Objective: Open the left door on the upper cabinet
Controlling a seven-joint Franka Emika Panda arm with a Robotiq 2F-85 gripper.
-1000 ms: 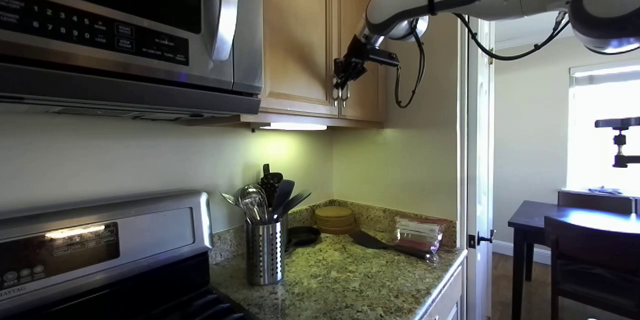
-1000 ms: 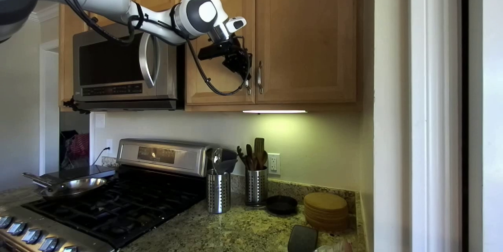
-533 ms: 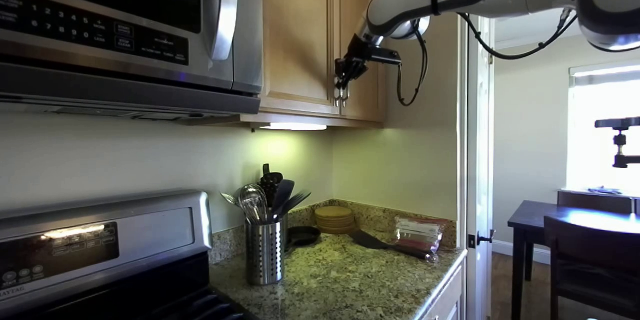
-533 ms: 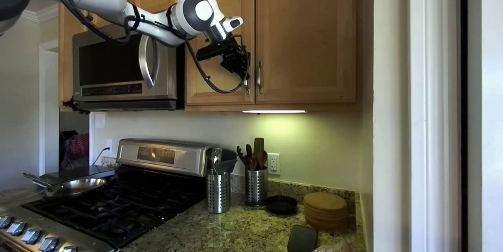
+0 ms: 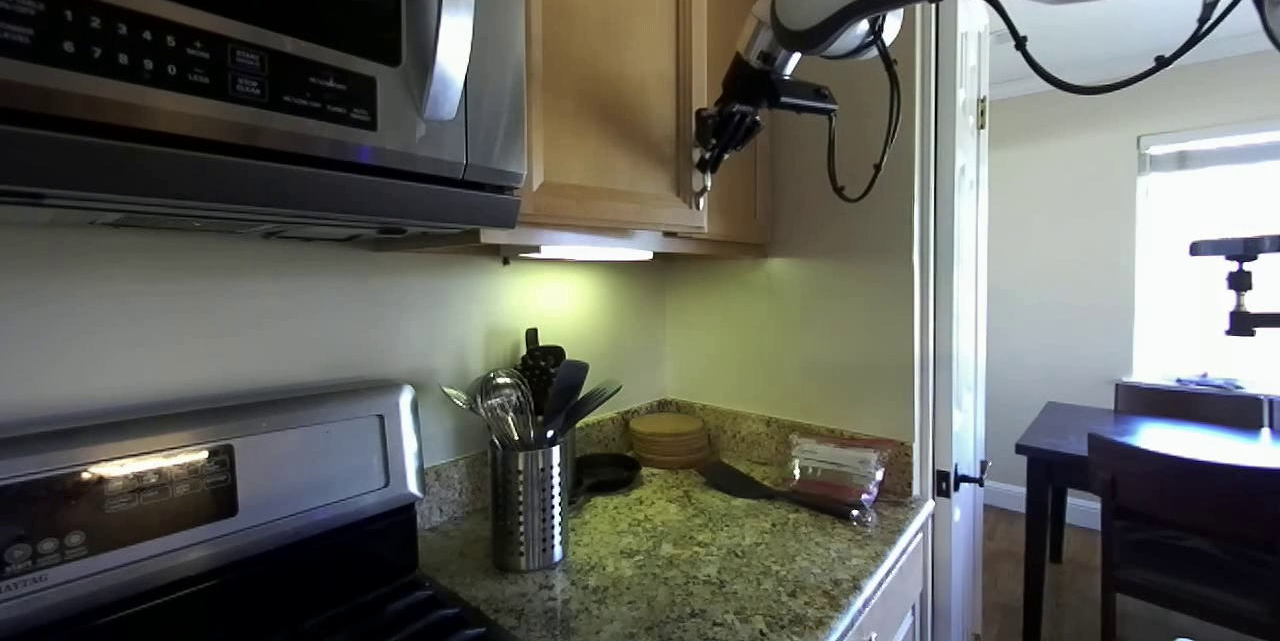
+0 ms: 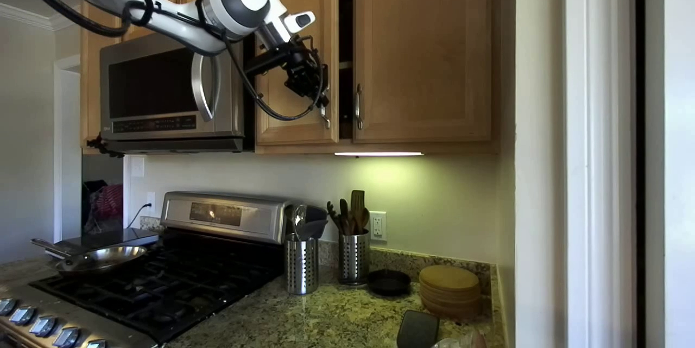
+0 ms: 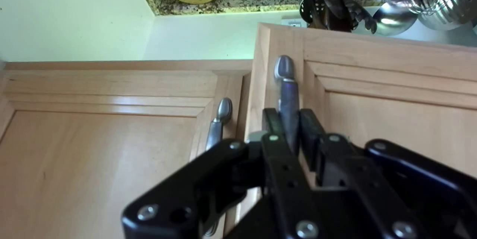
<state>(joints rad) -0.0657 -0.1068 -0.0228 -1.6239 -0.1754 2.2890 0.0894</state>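
Over granite (image 6: 304,318), the end effector (image 7: 288,121) holds the left door (image 5: 612,71) ajar.

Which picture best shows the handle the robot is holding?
The wrist view: the handle of the left door looks biggest there, pinched by the gripper. Both exterior views show it small, mostly its lower end.

The gripper (image 7: 289,116) has pulled the left door (image 5: 615,76) ajar.

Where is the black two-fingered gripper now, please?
In both exterior views, the black gripper is right of the stainless-steel microwave, clamped on the slim metal handle of the light tan wood left door.
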